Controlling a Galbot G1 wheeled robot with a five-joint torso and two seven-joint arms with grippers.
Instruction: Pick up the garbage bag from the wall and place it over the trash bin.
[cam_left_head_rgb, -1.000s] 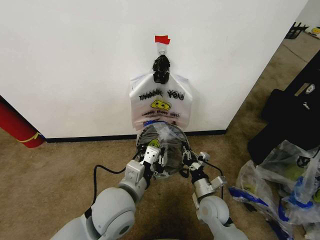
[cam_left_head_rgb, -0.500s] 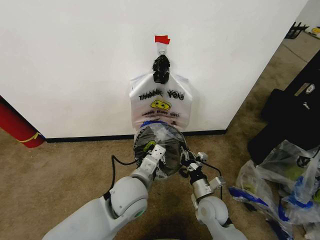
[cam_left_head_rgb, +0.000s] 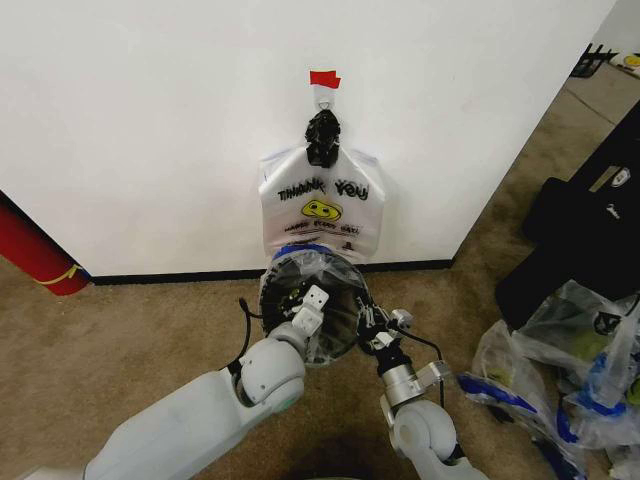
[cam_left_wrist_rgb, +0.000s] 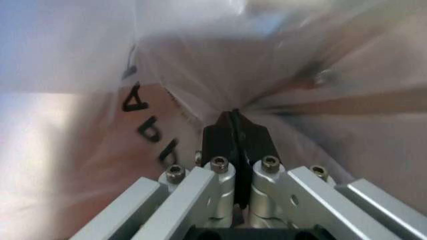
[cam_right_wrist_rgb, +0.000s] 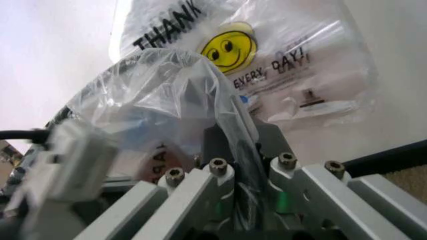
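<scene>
The garbage bag (cam_left_head_rgb: 322, 264), thin translucent plastic with a blue edge, is draped over the top of the black mesh trash bin (cam_left_head_rgb: 338, 322), which stands on the carpet against the white wall (cam_left_head_rgb: 150, 120). My left gripper (cam_left_head_rgb: 300, 303) is inside the bin's mouth, shut, with the bag's film (cam_left_wrist_rgb: 200, 75) gathered at its tips (cam_left_wrist_rgb: 233, 122). At the bin's right rim my right gripper (cam_left_head_rgb: 369, 324) is shut on a fold of the bag (cam_right_wrist_rgb: 167, 85) that runs between its fingers (cam_right_wrist_rgb: 237, 137).
A white "THANK YOU" smiley bag (cam_left_head_rgb: 322, 205) hangs from the hook (cam_left_head_rgb: 325, 96) under a red tape strip (cam_left_head_rgb: 323, 78), just above the bin. A red cylinder (cam_left_head_rgb: 35, 250) leans at the left. Bulging clear bags (cam_left_head_rgb: 570, 370) and a black case (cam_left_head_rgb: 590, 230) lie at the right.
My left arm has swung forward and inward, its gripper moving down into the bin's mouth. The bag's film now reaches further left over the bin. The right gripper has barely shifted.
</scene>
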